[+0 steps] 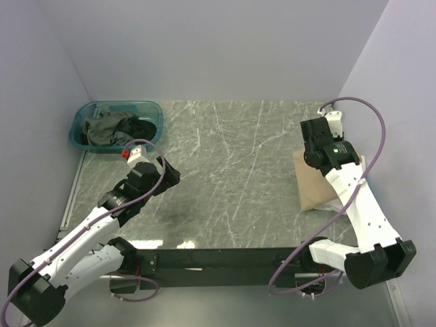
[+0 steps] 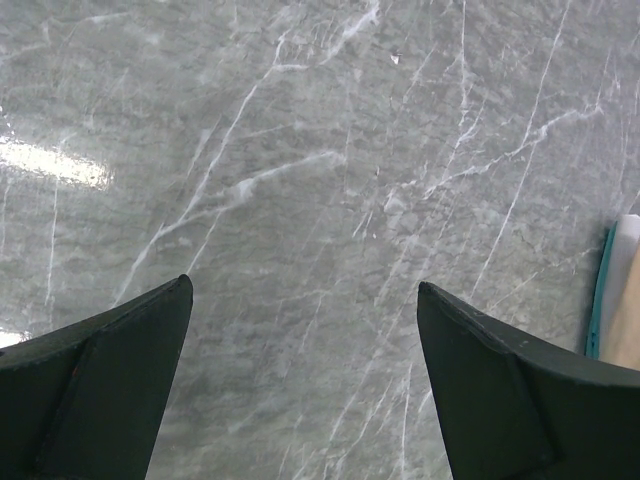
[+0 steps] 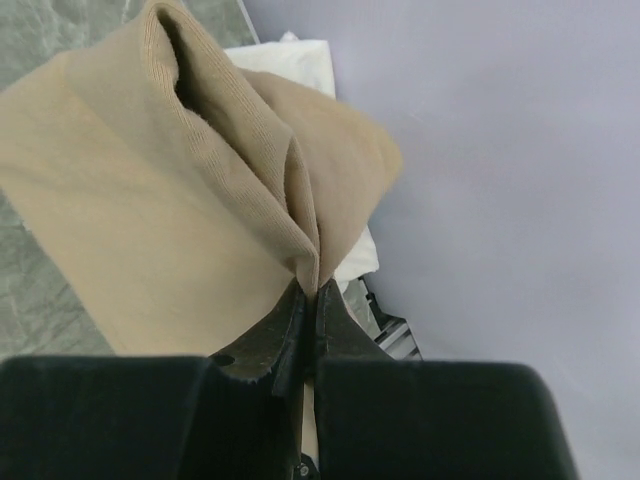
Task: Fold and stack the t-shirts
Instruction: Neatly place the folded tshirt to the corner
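A folded tan t-shirt lies at the table's right edge, on top of a white t-shirt that shows under its near and right edges. My right gripper is shut on an edge of the tan t-shirt, pinching a fold that rises in a ridge from the jaws. The right gripper sits at the far end of that shirt. My left gripper hangs open over bare marble, nothing between its fingers; overhead the left gripper is at left centre. A grey-green t-shirt and a black one lie crumpled in the tub.
A teal translucent tub stands at the back left corner. The grey marble table is walled by pale panels at the back and both sides. A strip of teal and beige shows at the right edge of the left wrist view.
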`<act>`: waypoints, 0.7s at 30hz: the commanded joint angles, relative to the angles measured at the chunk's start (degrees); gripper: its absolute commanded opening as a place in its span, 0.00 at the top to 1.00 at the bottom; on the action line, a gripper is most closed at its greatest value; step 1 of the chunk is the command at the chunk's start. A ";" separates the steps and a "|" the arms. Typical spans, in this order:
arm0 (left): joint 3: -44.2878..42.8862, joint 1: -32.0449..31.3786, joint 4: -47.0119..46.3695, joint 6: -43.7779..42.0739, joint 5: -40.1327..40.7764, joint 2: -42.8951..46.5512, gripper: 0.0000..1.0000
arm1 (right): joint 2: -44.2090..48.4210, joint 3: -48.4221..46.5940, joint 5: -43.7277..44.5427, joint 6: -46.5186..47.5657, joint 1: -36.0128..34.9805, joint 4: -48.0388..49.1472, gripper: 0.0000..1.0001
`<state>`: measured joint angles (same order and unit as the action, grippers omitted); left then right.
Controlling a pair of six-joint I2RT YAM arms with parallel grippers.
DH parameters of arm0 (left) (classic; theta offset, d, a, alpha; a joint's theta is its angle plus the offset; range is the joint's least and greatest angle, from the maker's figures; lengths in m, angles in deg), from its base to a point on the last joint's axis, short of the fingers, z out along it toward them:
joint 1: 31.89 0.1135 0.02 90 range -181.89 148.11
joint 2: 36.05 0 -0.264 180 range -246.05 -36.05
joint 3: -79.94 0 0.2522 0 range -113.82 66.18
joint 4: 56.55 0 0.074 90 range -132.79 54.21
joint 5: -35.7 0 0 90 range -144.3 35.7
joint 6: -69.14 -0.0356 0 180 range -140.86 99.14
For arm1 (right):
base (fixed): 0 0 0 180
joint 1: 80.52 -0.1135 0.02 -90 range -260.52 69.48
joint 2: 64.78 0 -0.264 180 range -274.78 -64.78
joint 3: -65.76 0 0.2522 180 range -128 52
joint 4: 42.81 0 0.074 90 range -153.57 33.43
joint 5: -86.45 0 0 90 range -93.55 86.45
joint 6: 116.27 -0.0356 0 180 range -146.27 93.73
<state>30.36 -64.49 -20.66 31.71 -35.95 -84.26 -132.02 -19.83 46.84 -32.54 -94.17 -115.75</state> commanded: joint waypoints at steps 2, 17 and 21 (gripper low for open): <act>-2.51 -0.18 -1.92 -1.60 1.86 0.22 0.01 | 3.26 -4.10 0.50 2.04 0.64 -0.58 1.00; -1.01 -0.18 -2.36 -1.60 2.57 2.15 0.01 | 3.08 -2.26 -3.54 9.07 2.75 4.59 1.00; -0.93 -0.18 -2.18 -1.51 2.66 1.63 0.01 | 2.73 -0.51 -4.68 11.97 2.93 7.67 1.00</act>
<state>30.34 -64.49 -21.12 30.88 -34.40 -82.44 -130.17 -21.05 42.38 -24.51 -91.81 -113.41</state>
